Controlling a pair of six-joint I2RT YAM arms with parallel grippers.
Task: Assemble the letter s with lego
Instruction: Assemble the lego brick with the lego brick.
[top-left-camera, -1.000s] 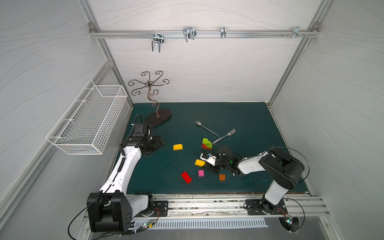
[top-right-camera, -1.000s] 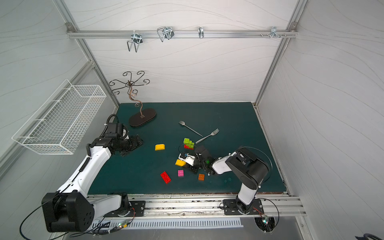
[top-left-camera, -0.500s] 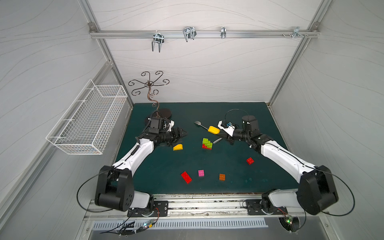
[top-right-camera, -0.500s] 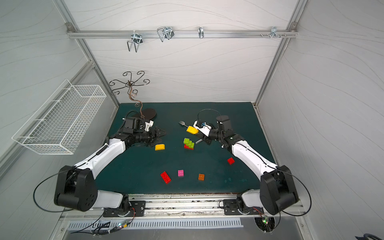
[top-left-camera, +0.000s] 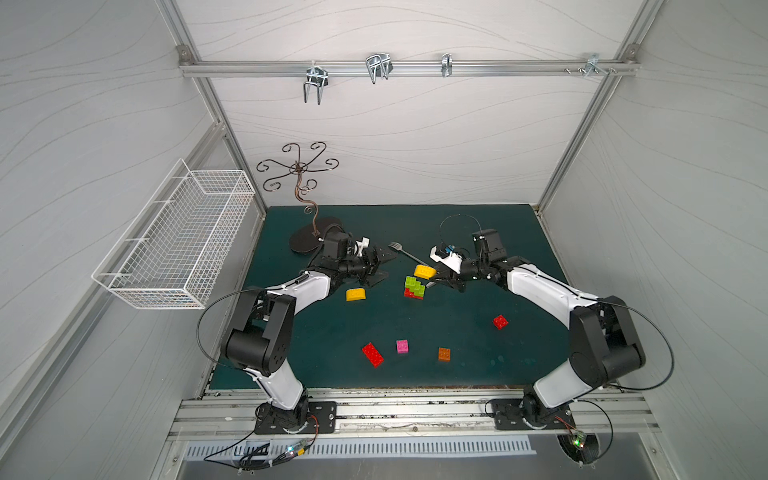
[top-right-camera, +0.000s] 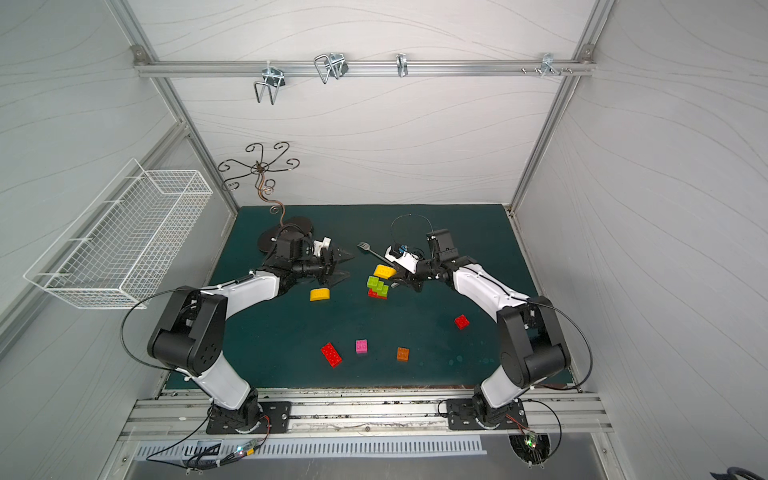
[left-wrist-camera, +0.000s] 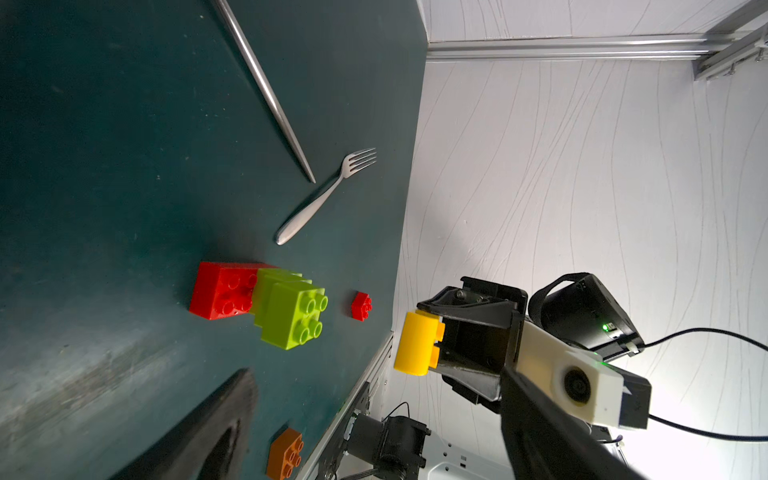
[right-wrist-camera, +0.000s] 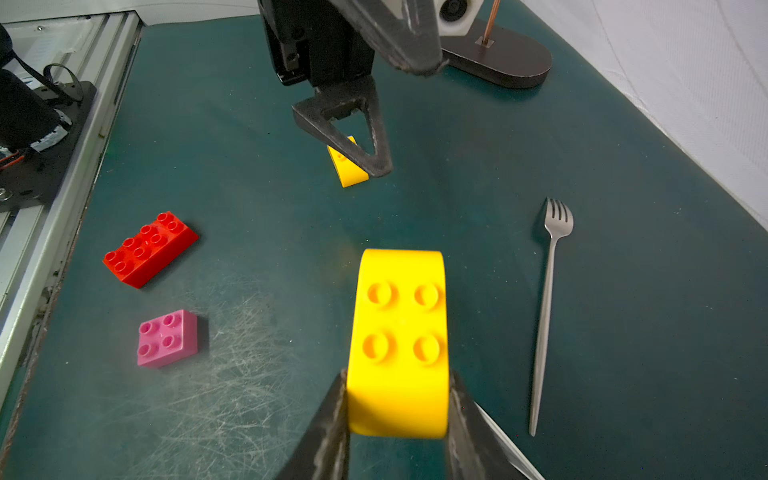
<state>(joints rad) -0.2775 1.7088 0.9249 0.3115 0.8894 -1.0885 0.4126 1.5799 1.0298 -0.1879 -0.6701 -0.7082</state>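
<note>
The right gripper (top-left-camera: 441, 277) clamps a yellow rounded brick (top-left-camera: 424, 271) just over the green-and-red stack (top-left-camera: 414, 286) mid-mat, probably to cap it. The left gripper (top-left-camera: 384, 269) gapes empty near the other yellow brick (top-left-camera: 355, 294), left of the stack.

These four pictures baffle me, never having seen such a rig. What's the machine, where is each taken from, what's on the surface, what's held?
Two robot arms, left arm and right arm, work over a green mat. Two pictures look down from overhead; two come from cameras on the arms' wrists. On the mat lie a green-and-red stack, a loose yellow brick, long red brick, pink brick, orange brick, small red brick and a fork. The right arm's jaws are shut on a rounded yellow brick; the left arm's jaws stand open, empty.
</note>
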